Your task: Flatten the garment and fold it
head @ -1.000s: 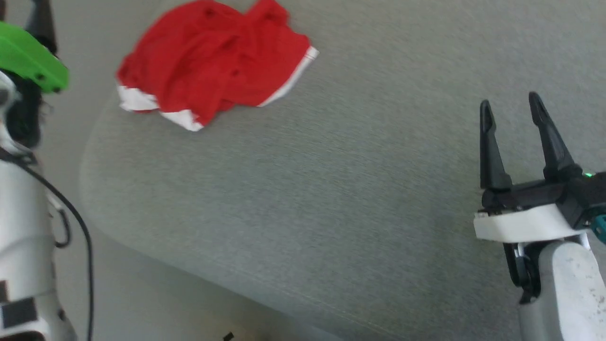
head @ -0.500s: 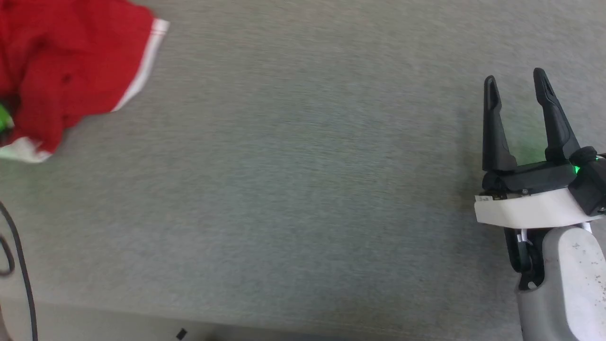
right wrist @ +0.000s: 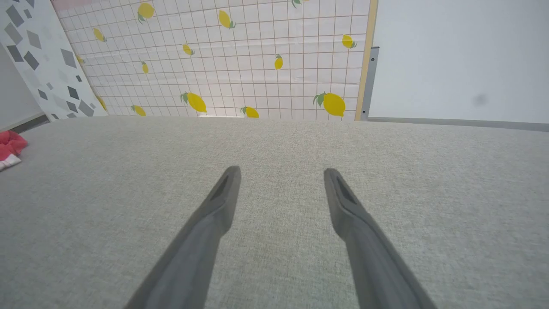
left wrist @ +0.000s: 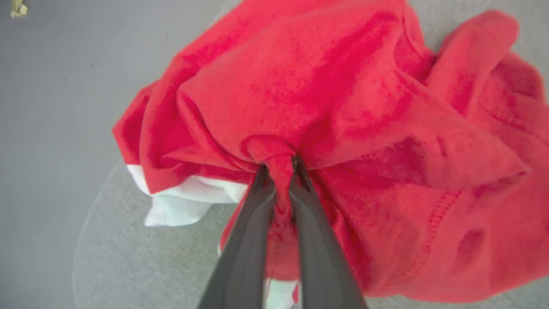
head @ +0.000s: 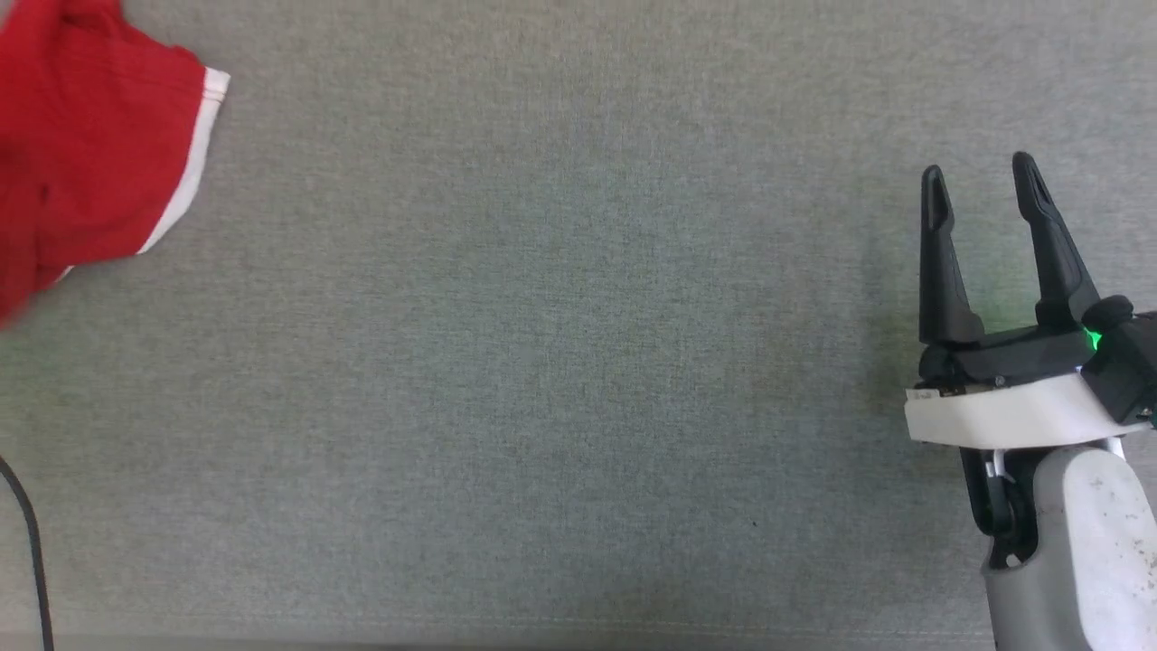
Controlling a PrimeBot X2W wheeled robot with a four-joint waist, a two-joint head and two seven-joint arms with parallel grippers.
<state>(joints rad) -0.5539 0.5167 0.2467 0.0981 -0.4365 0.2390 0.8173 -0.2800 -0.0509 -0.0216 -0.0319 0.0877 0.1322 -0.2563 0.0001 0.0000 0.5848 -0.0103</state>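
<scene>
Crumpled red garment [left wrist: 343,107] pinched by the left gripper [left wrist: 278,165] at the left end of the grey surface [head: 560,362].
A raised fold of red fabric is clamped between the left fingers, which are drawn almost together; the white band is apparently tucked beneath, near a rounded corner. The right gripper [head: 978,167] is held over bare surface, well apart from the garment, its fingers spread and holding nothing.

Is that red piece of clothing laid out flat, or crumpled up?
Crumpled: the garment lies bunched in deep creases on the grey surface, with one fold pinched by the left gripper.
</scene>
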